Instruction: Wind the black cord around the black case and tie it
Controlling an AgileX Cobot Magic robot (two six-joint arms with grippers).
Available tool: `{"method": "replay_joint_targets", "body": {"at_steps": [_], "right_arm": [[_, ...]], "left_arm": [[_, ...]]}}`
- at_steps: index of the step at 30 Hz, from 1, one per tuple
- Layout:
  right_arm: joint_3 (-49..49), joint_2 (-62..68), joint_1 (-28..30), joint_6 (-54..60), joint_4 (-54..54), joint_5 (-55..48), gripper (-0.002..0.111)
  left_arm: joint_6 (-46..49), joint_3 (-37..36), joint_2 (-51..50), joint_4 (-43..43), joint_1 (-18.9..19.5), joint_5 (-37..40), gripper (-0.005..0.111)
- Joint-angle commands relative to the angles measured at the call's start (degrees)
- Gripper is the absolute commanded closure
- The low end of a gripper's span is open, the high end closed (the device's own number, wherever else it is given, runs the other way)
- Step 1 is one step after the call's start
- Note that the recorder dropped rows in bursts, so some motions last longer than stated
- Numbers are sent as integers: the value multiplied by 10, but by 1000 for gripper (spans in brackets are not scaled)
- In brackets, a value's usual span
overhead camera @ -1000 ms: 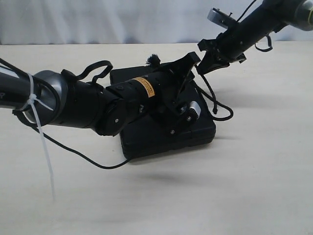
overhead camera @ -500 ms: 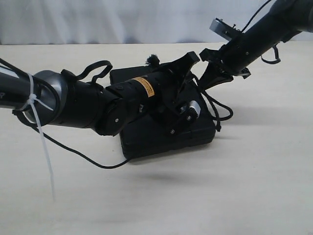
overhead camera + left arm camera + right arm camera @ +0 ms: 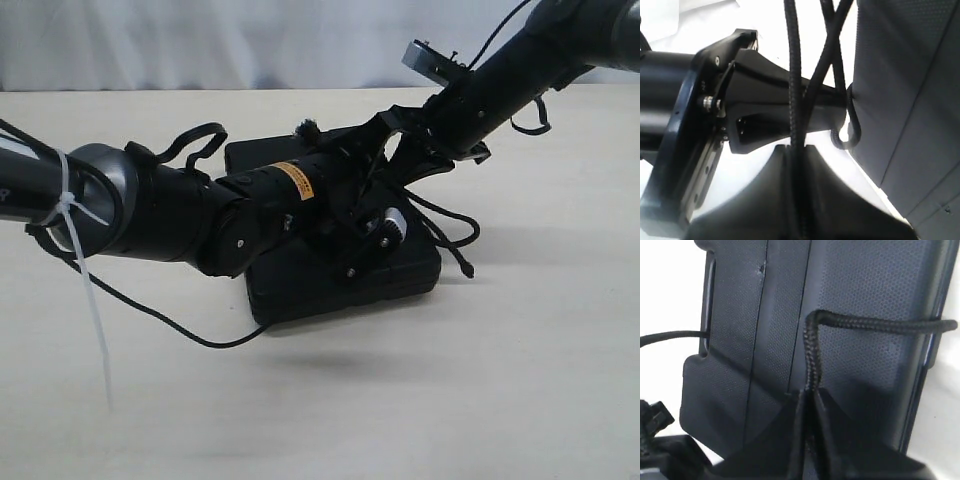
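- Black braid sits clamped in the right tool (image 3: 807, 395): the black cord (image 3: 865, 324) bends across the ribbed lid of the black case (image 3: 765, 340).
- Left tool (image 3: 795, 150) is likewise closed on the cord, above the case.
- Since half a second ago, the right tool has swung in just beside the left one. The cord's loose end hangs lower.
- Orange label (image 3: 295, 178) on the left arm: writing unreadable.
- Case shut, contents hidden, pale worktop (image 3: 520, 380) beneath.

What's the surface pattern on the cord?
The black cord has a braided weave, clearest in the right wrist view.
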State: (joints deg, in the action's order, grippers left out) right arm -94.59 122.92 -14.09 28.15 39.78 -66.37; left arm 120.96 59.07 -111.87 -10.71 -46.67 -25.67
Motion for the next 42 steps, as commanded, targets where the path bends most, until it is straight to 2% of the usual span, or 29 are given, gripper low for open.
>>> {"method": "replay_joint_targets", "body": {"at_steps": [1,4,9,11,16,20,25,30,33,37,39,42], "right_arm": [[3,-10,0,0,-17,1,104],[3,-11,1,-2,-21,3,104],[3,-11,4,5,-11,2,104],[3,-13,10,7,-4,2,104],[3,-16,14,8,-19,2,104],[3,-16,16,15,-19,4,104],[3,-16,24,19,-19,6,104],[3,-16,26,26,-19,4,104],[3,-16,26,26,-19,5,104],[3,-16,26,29,-17,6,104],[3,-16,26,33,-17,5,104],[3,-17,26,36,-17,5,104]], "left_arm": [[4,-3,3,-9,1,1,101],[4,-3,3,-9,1,1,86],[7,-4,3,-10,1,1,43],[7,-6,3,-27,1,-4,36],[7,-6,4,-72,0,-67,27],[7,-6,9,-172,-1,-135,27],[-13,-6,43,-257,-11,-117,27],[-148,-2,109,-289,-11,-17,27],[-227,15,155,-345,-7,76,27],[-349,52,206,-456,7,206,27],[-411,63,227,-527,23,276,27],[-499,64,240,-590,49,384,27]]}}
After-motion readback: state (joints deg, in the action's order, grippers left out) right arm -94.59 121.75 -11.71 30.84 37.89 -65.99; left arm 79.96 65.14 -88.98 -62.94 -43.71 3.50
